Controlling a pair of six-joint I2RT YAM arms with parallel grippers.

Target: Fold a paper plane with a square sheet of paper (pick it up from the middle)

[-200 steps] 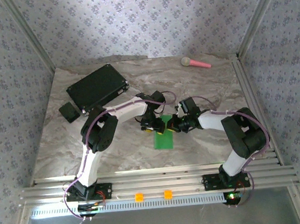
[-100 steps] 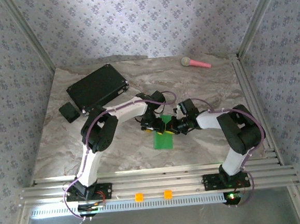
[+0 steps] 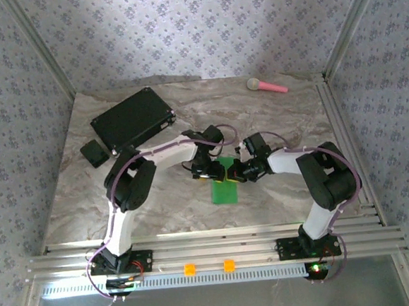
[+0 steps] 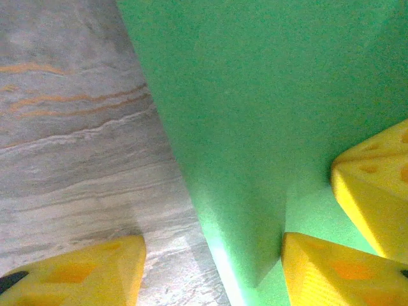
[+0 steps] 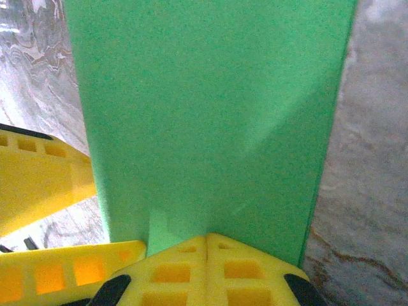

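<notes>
The green sheet of paper (image 3: pixel 223 187) lies on the marble table as a narrow folded rectangle, long side running toward the near edge. It fills much of the left wrist view (image 4: pixel 268 108) and the right wrist view (image 5: pixel 210 108). My left gripper (image 3: pixel 207 172) stands open over the paper's left edge (image 4: pixel 213 261), with one finger on bare table and the other on the paper. My right gripper (image 3: pixel 236 173) is shut, its joined fingertips (image 5: pixel 207 245) resting against the paper near the middle of its length, just beside the left gripper's fingers (image 5: pixel 38 185).
A black case (image 3: pixel 132 118) and a small black box (image 3: pixel 93 153) sit at the back left. A pink-handled toy (image 3: pixel 266 86) lies at the back right. Aluminium rails run along the near edge (image 3: pixel 212 250) and the right side (image 3: pixel 343 131).
Both arms have shifted slightly left at the elbows, and the right gripper has edged a little closer to the left one. The paper and both grippers' states look the same.
</notes>
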